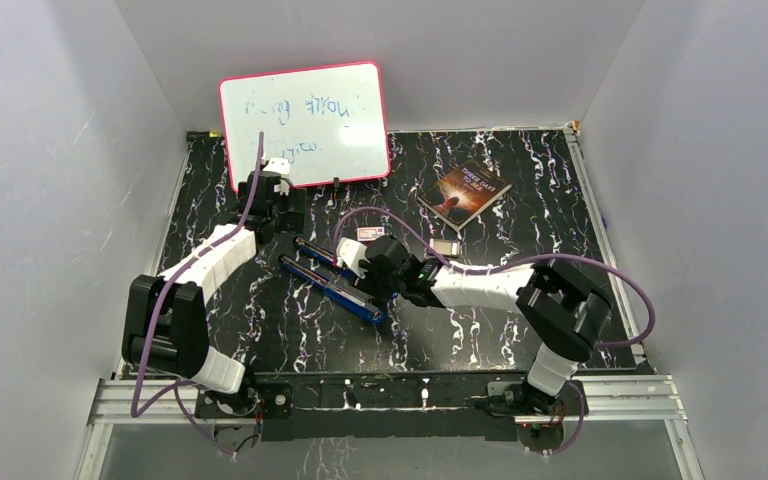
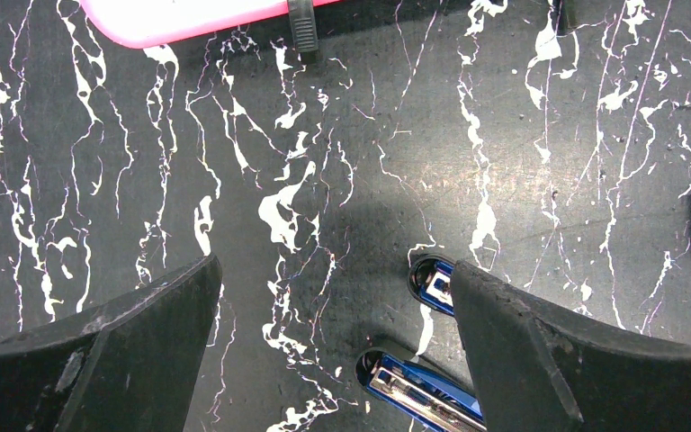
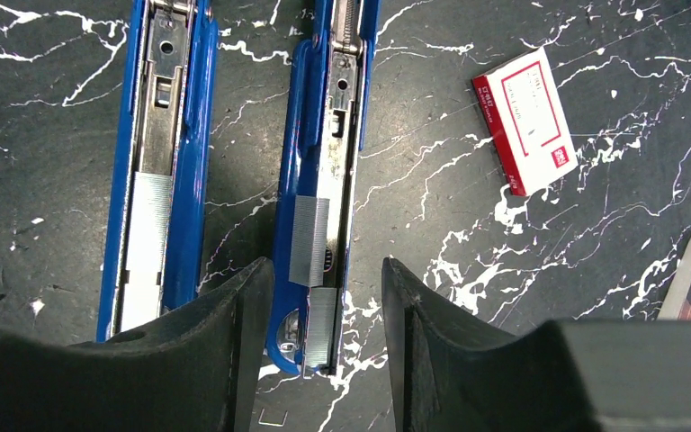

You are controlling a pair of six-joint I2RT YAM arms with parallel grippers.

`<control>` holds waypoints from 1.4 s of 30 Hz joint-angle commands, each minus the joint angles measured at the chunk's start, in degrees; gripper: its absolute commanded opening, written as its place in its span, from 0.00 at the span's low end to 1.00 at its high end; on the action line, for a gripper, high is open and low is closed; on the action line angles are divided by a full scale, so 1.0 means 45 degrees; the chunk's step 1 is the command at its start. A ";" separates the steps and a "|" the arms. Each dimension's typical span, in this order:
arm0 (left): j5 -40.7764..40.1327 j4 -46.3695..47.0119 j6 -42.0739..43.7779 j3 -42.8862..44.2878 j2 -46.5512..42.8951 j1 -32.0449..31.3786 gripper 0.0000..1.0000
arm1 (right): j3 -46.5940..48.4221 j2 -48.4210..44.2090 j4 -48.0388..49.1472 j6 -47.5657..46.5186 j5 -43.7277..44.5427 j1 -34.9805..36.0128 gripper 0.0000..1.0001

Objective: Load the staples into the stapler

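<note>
Two blue staplers lie opened flat as two parallel rails [image 3: 324,135] on the black marbled table. Two short silvery strips of staples [image 3: 309,238] lie end to end in the right-hand rail, the nearer one [image 3: 321,328] at its tip. Another ribbed silvery strip [image 3: 148,243] lies in the left-hand rail. My right gripper [image 3: 326,270] is open, its fingers straddling the tip of the right-hand rail with nothing held. My left gripper [image 2: 335,270] is wide open over bare table, beside the staplers' rounded ends [image 2: 414,382].
A small white box with a red label [image 3: 526,117] lies right of the staplers. One loose staple [image 3: 273,417] lies on the table between my right fingers. A pink-framed whiteboard [image 1: 305,125] leans at the back, and a book [image 1: 465,192] lies at back right.
</note>
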 commanded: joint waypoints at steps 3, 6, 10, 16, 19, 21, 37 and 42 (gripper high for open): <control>0.0069 0.0149 -0.0059 -0.0030 -0.0684 0.0062 0.98 | 0.0301 0.0133 0.0499 -0.0286 -0.0063 0.0043 0.56; 0.0062 0.0149 -0.0054 -0.0021 -0.0687 0.0068 0.98 | 0.0373 0.0243 0.0481 -0.0301 -0.0118 0.0094 0.56; 0.0059 0.0148 -0.0042 -0.0031 -0.0683 0.0058 0.98 | 0.0465 0.0476 0.0519 -0.0400 0.0121 0.0108 0.56; 0.0066 0.0149 -0.0051 -0.0050 -0.0683 0.0071 0.98 | 0.0608 0.0745 0.0489 -0.0509 0.0256 0.0155 0.56; 0.0058 0.0149 -0.0041 -0.0032 -0.0684 0.0074 0.98 | 0.0637 0.0750 0.0543 -0.0517 0.0411 0.0172 0.54; 0.0072 0.0149 -0.0041 -0.0050 -0.0674 0.0067 0.98 | 0.0638 0.0750 0.0572 -0.0508 0.0532 0.0161 0.53; 0.0080 0.0149 -0.0041 -0.0050 -0.0691 0.0071 0.98 | 0.0667 0.0750 0.0685 -0.0440 0.0544 0.0201 0.35; 0.0087 0.0149 -0.0041 -0.0040 -0.0703 0.0069 0.98 | 0.0601 0.0528 0.0690 -0.0332 0.0522 0.0203 0.32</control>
